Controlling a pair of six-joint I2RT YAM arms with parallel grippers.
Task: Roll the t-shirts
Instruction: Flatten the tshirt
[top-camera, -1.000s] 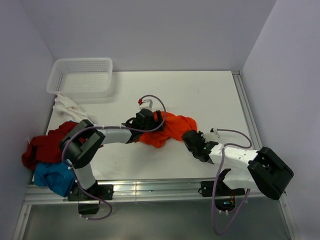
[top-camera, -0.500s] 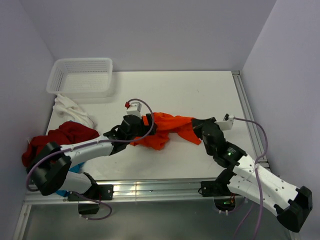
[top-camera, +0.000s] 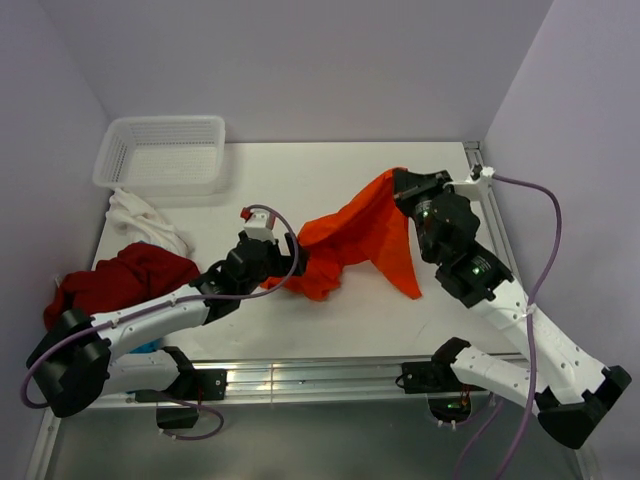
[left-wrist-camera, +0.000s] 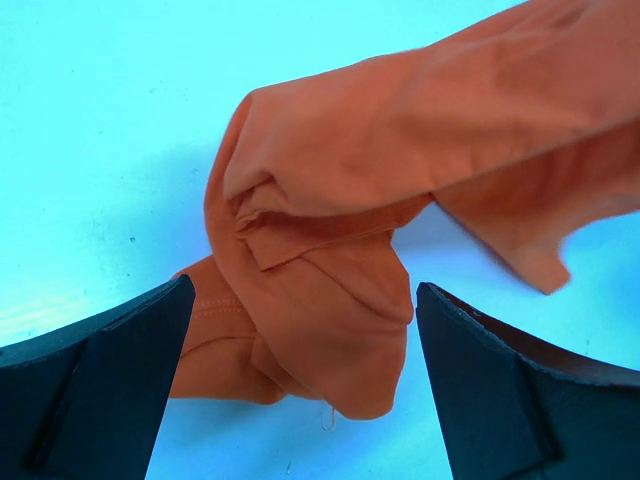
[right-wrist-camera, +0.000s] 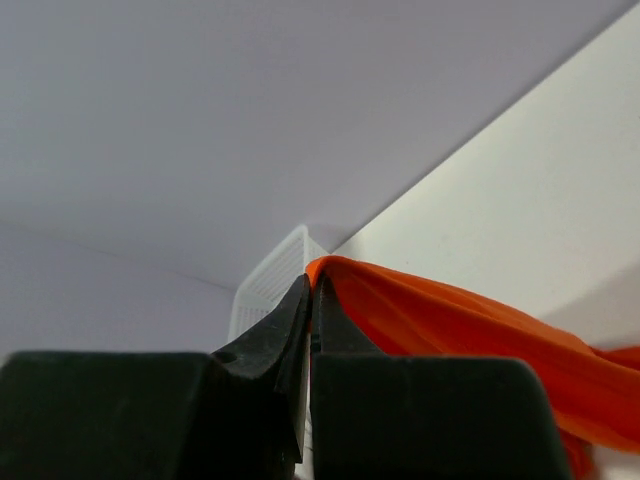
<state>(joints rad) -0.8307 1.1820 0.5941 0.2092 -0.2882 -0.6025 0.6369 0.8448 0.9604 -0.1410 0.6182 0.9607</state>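
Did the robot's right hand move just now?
Yes. The right hand, pinching the orange t-shirt, went almost straight up, pulling the shirt up with it.

Top cam looks down from behind; L wrist faces table (left-wrist-camera: 100, 100), R wrist the wall (right-wrist-camera: 200, 100); all share orange shirt (top-camera: 350, 235).

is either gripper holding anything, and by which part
The right gripper pinches the bright orange fabric t-shirt by a lifted edge. The left gripper is open over the bunched end, holding nothing.
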